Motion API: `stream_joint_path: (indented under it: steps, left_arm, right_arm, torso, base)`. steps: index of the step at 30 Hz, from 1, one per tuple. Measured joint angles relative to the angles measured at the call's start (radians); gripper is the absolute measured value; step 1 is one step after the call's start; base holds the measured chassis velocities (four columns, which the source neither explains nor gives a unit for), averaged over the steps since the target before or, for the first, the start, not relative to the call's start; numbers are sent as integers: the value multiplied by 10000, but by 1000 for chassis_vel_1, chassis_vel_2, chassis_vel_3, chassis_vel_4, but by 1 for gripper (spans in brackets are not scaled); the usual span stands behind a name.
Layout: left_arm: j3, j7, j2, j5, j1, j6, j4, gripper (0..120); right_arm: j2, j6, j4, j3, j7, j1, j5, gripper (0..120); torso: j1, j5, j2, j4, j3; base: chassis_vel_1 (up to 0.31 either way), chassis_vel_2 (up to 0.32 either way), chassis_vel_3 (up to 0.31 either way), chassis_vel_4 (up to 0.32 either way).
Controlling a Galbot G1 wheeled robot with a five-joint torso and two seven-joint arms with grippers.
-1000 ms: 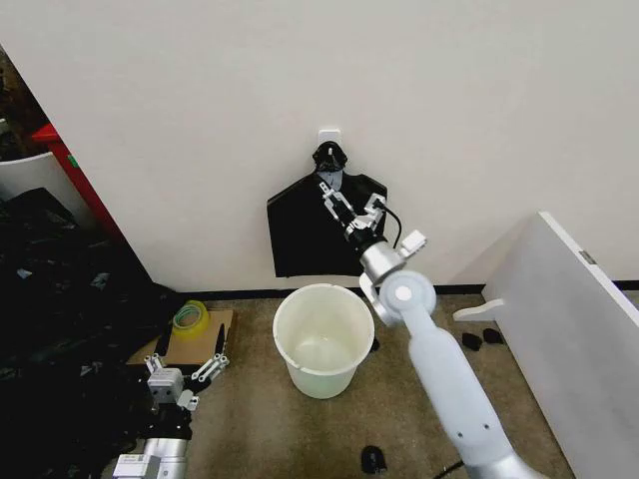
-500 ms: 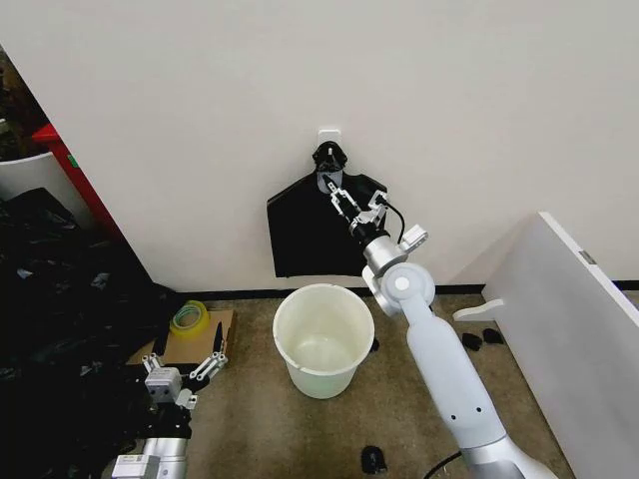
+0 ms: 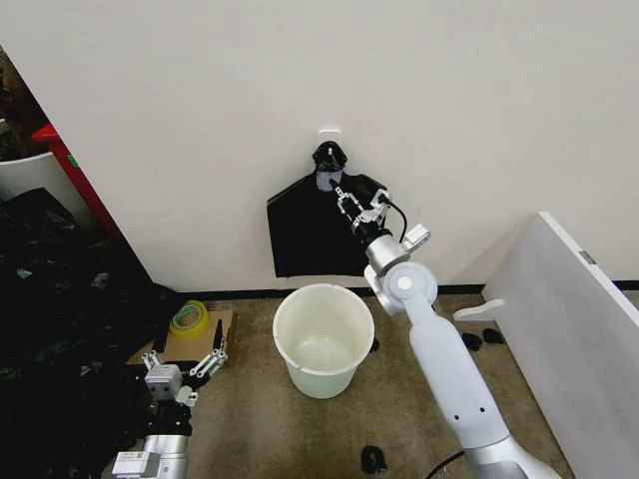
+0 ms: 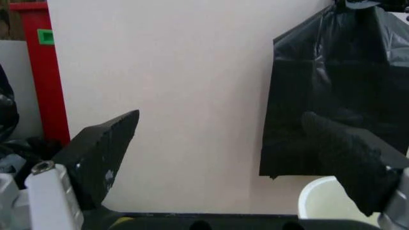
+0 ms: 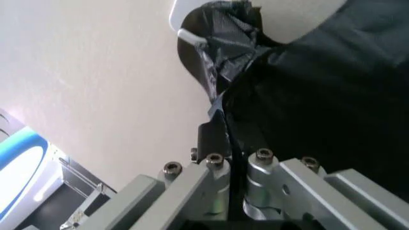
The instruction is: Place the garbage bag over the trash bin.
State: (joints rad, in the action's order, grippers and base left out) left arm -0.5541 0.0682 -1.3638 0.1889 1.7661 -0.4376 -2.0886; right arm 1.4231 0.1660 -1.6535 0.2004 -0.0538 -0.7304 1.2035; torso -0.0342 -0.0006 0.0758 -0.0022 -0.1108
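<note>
A fan-shaped bunch of black bags (image 3: pixel 305 235) hangs by its pinched neck from a white wall hook (image 3: pixel 329 133). My right gripper (image 3: pixel 341 198) is raised against the bunch just below the neck. In the right wrist view its fingers (image 5: pixel 211 139) are shut on the front sheet, the garbage bag (image 5: pixel 307 100). The trash bin (image 3: pixel 290 311), a round white bucket, stands on the floor under the bunch with nothing in it; its rim (image 4: pixel 319 199) also shows in the left wrist view. My left gripper (image 3: pixel 188 371) waits low to the bin's left, open (image 4: pixel 223 153).
A heap of black plastic sheeting (image 3: pixel 50 299) lies at the left, beside a tape roll (image 3: pixel 189 317) on cardboard. A white board (image 3: pixel 579 319) leans at the right. Small dark objects (image 3: pixel 371 459) lie on the floor. A red panel (image 4: pixel 45 72) stands by the wall.
My right arm has shifted slightly to the right, and its gripper has moved a little the same way. The left arm and the bin have stayed put.
</note>
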Motion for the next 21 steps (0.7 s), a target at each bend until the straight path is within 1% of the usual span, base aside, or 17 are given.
stream_joint_path:
  steps: [1, 4, 5, 6, 7, 8, 9, 10, 13, 14, 15, 17, 18, 21]
  left_arm:
    - [0, 0, 0, 0, 0, 0, 0, 100]
    - [35, 6, -22, -12, -18, 11, 19, 100]
    - [35, 6, -22, -12, -18, 11, 19, 100]
    - [39, 9, -22, -13, -35, 14, 20, 100]
    - [40, 9, -23, -14, -40, 16, 20, 100]
    - [40, 12, -21, -14, -53, 20, 20, 100]
    - [40, 12, -21, -14, -53, 20, 20, 100]
    - [43, 12, -21, -14, -63, 23, 22, 100]
    - [91, 23, -23, -14, -76, 26, 52, 100]
    - [143, 22, -22, -14, -96, 27, 74, 100]
    - [143, 22, -22, -14, -96, 27, 74, 100]
    - [191, 25, -26, -16, -132, 28, 89, 100]
    - [191, 25, -26, -16, -132, 28, 89, 100]
    - [216, 32, 14, -13, -171, 27, 125, 100]
  right_arm:
    - [0, 0, 0, 0, 0, 0, 0, 0]
    - [-333, -87, -549, 7, -73, -840, -388, 0]
    - [-333, -87, -549, 7, -73, -840, -388, 0]
    - [-608, -170, -938, -62, -88, -1388, -803, 0]
    - [-688, -194, -1058, -94, -84, -1537, -941, 0]
    - [-928, -273, -1513, -202, -55, -1980, -1387, 0]
    - [-928, -273, -1513, -202, -55, -1980, -1387, 0]
    - [-1091, -399, -1899, -269, 22, -2305, -1780, 0]
    - [-1387, -587, -2801, -309, 230, -3065, -2392, 0]
    - [-1504, -684, -3164, -286, 252, -3514, -2874, 0]
    - [-1504, -684, -3164, -286, 252, -3514, -2874, 0]
    - [-1628, -875, -3444, -276, 146, -4180, -3666, 0]
    - [-1628, -875, -3444, -276, 146, -4180, -3666, 0]
    - [-1765, -1350, -3805, -312, -235, -5513, -5310, 0]
  torso:
    - [0, 0, 0, 0, 0]
    - [0, 2, 0, -2, 0]
    - [0, 2, 0, -2, 0]
    - [0, 1, 0, -5, 0]
    - [0, 2, 0, -6, 1]
    - [0, 2, 0, -9, 0]
    - [0, 2, 0, -9, 0]
    - [0, 2, 0, -3, 2]
    - [1, -1, 0, -3, 2]
    - [1, 0, 1, -3, 2]
    - [1, 0, 1, -3, 2]
    - [1, 0, 0, -1, 2]
    - [1, 0, 0, -1, 2]
    - [1, 1, 1, -6, 2]
  base:
    - [0, 0, 0, 0]
    - [0, 0, 0, 0]
    - [0, 0, 0, 0]
    - [0, 0, 0, 0]
    - [0, 0, 0, 0]
    - [0, 0, 0, 0]
    - [0, 0, 0, 0]
    - [0, 0, 0, 0]
    - [0, 0, 0, 0]
    - [0, 0, 0, 0]
    - [0, 0, 0, 0]
    - [0, 0, 0, 0]
    - [0, 0, 0, 0]
    - [0, 0, 0, 0]
